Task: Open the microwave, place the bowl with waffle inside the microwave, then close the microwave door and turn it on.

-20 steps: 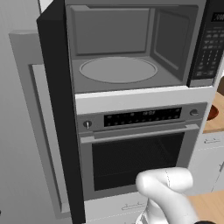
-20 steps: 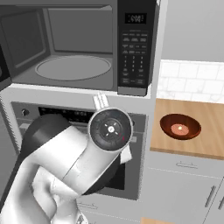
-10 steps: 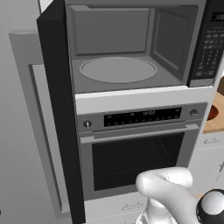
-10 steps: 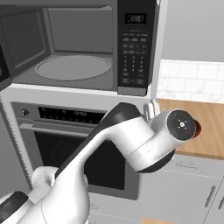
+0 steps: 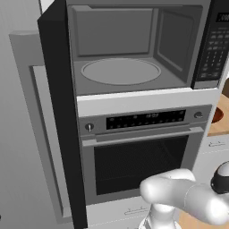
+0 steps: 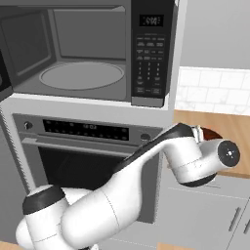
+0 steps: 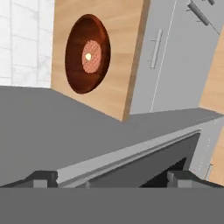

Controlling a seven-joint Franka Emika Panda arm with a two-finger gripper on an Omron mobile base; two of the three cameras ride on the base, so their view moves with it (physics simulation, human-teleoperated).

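The microwave (image 5: 134, 49) stands open, showing its grey interior and bare round turntable (image 5: 120, 71). Its black door (image 5: 58, 112) is swung out to the left. The keypad (image 6: 151, 53) sits on its right side. The reddish-brown bowl (image 7: 87, 54) rests on the wooden counter (image 7: 118, 87) to the right of the oven, with the waffle (image 7: 92, 57) a small patch at its centre. A rim of the bowl (image 6: 211, 134) peeks out behind my wrist. My gripper (image 7: 111, 179) is open, some distance from the bowl, with nothing between its fingertips (image 7: 43, 178).
A silver oven (image 5: 138, 152) with a horizontal bar handle sits under the microwave, close in front of my arm. Grey cabinet doors (image 7: 175, 57) with handles lie below the counter. White tiles (image 6: 215, 93) back the counter.
My arm has swung right, from in front of the oven toward the counter with the bowl. The microwave door has stayed open.
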